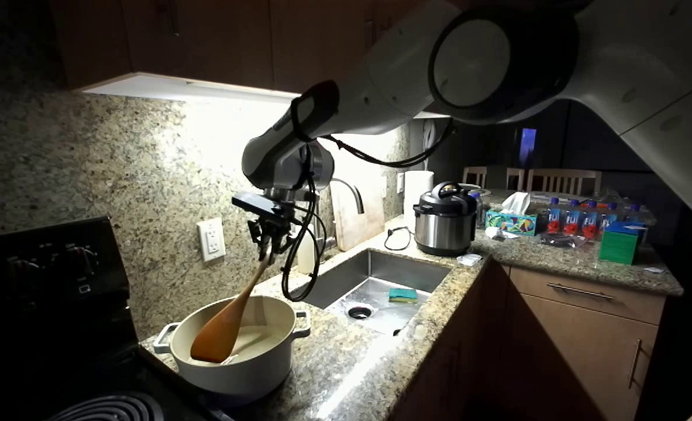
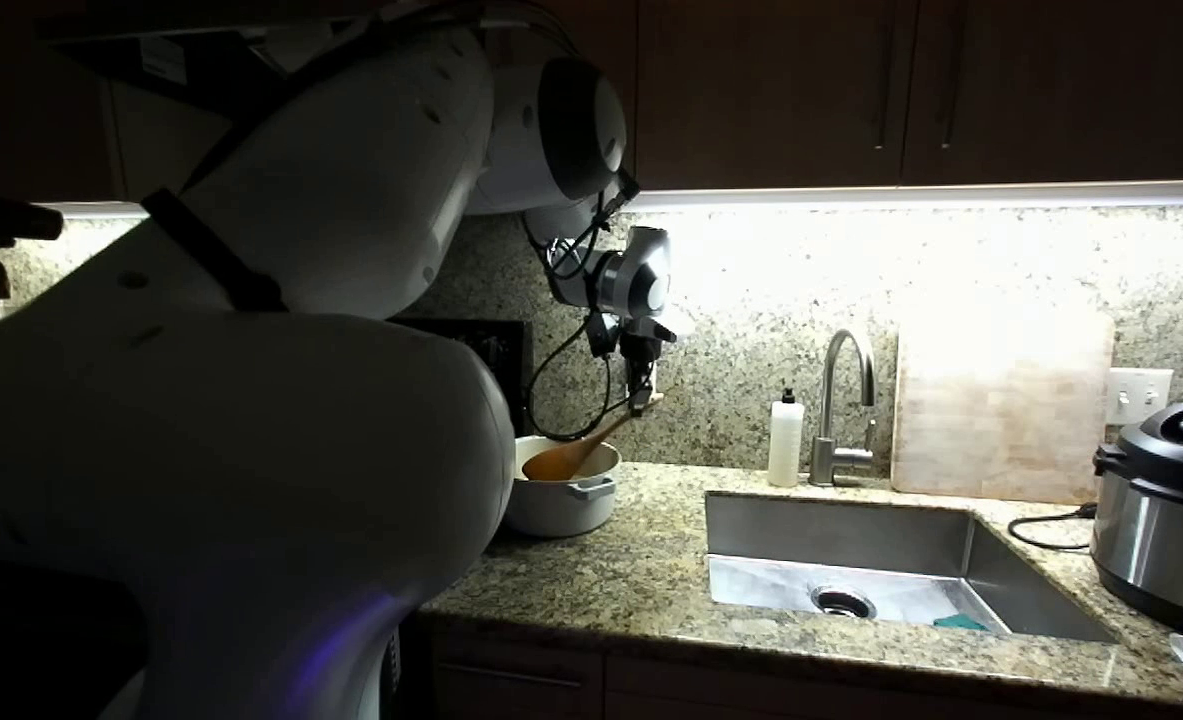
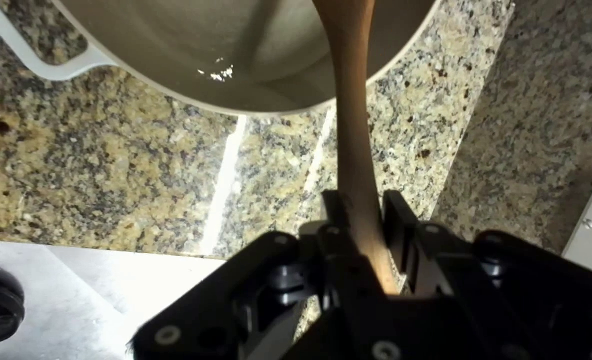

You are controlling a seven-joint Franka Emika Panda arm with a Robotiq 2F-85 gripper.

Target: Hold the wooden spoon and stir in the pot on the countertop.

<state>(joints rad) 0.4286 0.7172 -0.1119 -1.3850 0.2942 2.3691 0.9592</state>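
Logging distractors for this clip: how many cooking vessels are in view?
2: the wide round cream-white pot on the speckled beige granite countertop, and the round steel-and-black cooker beyond the rectangular steel sink. The white robot arm may hide others.

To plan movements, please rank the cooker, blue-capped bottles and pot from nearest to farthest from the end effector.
In an exterior view:
1. Pot: lower than the end effector.
2. Cooker: beyond the sink.
3. Blue-capped bottles: past the cooker.
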